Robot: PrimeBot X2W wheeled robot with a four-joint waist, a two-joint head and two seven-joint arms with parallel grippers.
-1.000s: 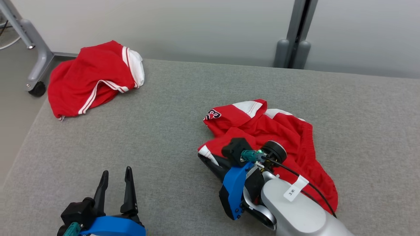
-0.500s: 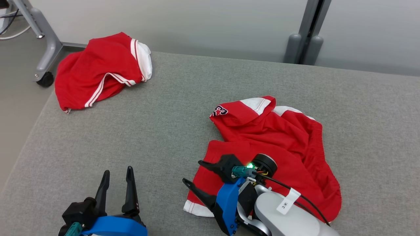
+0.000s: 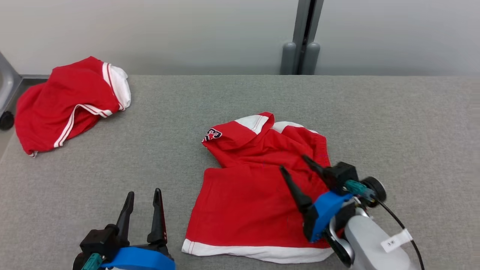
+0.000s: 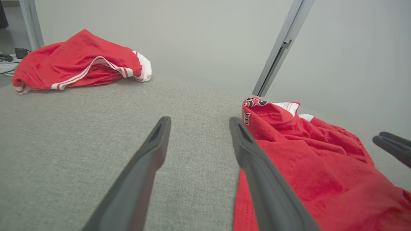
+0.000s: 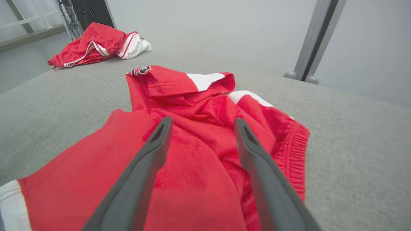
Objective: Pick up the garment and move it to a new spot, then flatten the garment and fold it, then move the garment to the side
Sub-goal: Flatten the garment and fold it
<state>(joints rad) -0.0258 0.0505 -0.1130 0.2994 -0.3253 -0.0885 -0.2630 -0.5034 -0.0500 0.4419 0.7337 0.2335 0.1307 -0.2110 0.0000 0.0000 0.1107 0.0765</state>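
Lying at lower centre of the head view, the garment (image 3: 255, 195) is seen half spread, long axis running from white hem at bottom to crumpled top. The right gripper (image 3: 293, 162), jaws apart and empty, is poised over its right part, nearer than the left gripper (image 3: 144, 191), also apart, at lower left.

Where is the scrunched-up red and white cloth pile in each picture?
Head view: the scrunched-up red and white cloth pile lies upper left.
Left wrist view: the pile is upper left.
Right wrist view: the pile is top left.
Shared landmark: the grey upright post at the wall.
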